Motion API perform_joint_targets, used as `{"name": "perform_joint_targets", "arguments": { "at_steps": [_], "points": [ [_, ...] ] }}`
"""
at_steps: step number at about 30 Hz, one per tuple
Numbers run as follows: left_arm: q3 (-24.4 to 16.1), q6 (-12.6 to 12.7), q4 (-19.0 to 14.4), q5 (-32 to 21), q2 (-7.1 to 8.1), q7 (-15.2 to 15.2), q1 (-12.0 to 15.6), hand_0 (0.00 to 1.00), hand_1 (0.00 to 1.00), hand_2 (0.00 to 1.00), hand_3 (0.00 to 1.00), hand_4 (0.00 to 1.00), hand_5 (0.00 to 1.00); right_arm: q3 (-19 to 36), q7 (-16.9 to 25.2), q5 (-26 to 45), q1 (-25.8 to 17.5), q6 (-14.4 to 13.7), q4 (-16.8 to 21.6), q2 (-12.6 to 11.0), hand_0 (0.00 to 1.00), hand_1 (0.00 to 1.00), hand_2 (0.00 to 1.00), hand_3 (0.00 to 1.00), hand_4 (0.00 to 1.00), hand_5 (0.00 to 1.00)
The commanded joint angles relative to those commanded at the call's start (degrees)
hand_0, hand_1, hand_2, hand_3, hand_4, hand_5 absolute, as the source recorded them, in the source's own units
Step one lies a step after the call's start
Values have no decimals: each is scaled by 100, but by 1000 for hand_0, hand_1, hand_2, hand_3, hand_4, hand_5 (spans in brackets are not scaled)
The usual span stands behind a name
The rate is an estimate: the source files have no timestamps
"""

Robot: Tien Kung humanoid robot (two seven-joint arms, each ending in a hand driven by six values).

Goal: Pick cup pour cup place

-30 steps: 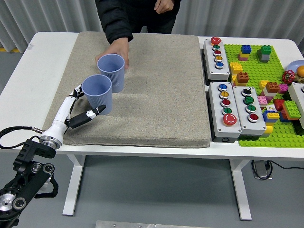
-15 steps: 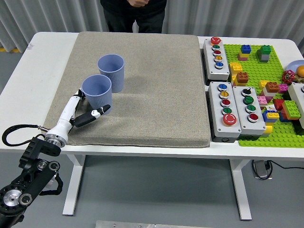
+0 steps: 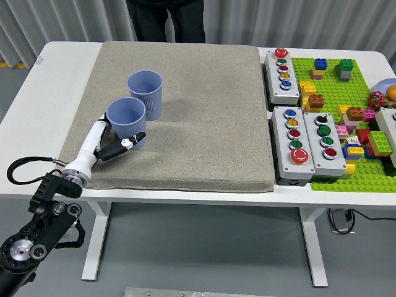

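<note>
Left arm: enters from the lower left corner, black jointed links with a loose black cable looped beside the wrist, forearm angled up and to the right.
Left hand (image 3: 113, 140): white shell with black fingers, reaching forward; thumb (image 3: 129, 142) extended to the right, black with a white patch just short of its black tip; remaining fingers on the left side, partly hidden, curl not clear.
Right arm: out of view.
Person: standing at the far edge, top centre; dark trousers and the hem of a dark top visible; hands not visible.
</note>
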Motion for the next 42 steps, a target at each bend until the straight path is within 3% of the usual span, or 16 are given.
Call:
{"name": "perform_joint_targets", "arguments": {
  "at_steps": [6,7,12,13,18,19,24,25,42],
  "points": [
    [57,38,-32,90,-20,60,-66,972,958,998,996,998,594,11,-2,-21,11,6,0,-6,687,638,587,571,2,153],
    [61,46,-34,103,-23,66,-75,839,836,989,953,998,588,11,-2,-21,14,6,0,-7,687,638,588,571,2,153],
    [97,177,-13,149,-48,81,-131,839,836,989,953,998,588,-5,3,0,28,1,0,-13,687,638,588,571,2,153],
    [100,181,-5,149,-52,84,-136,748,752,922,917,993,576,-8,3,2,29,0,0,-13,687,637,587,571,2,153],
    [123,228,26,109,-65,87,-137,748,752,922,917,993,576,-8,-2,-9,19,2,2,-11,687,637,587,571,2,153],
    [128,238,31,99,-66,89,-136,679,693,853,823,933,520,-5,-5,-16,16,3,2,-11,687,638,587,571,2,153],
    [161,328,30,38,-67,67,-113,679,693,853,823,933,520,4,-18,-42,-5,8,5,-6,687,638,587,571,2,153],
    [166,343,27,18,-67,56,-108,647,620,739,706,871,451,5,-20,-47,-10,10,5,-5,687,638,587,571,2,153],
    [282,564,-63,58,-75,-1,-125,621,572,653,655,822,391,-2,-16,-39,-4,18,2,-12,687,637,587,571,2,152]
  ]
}}
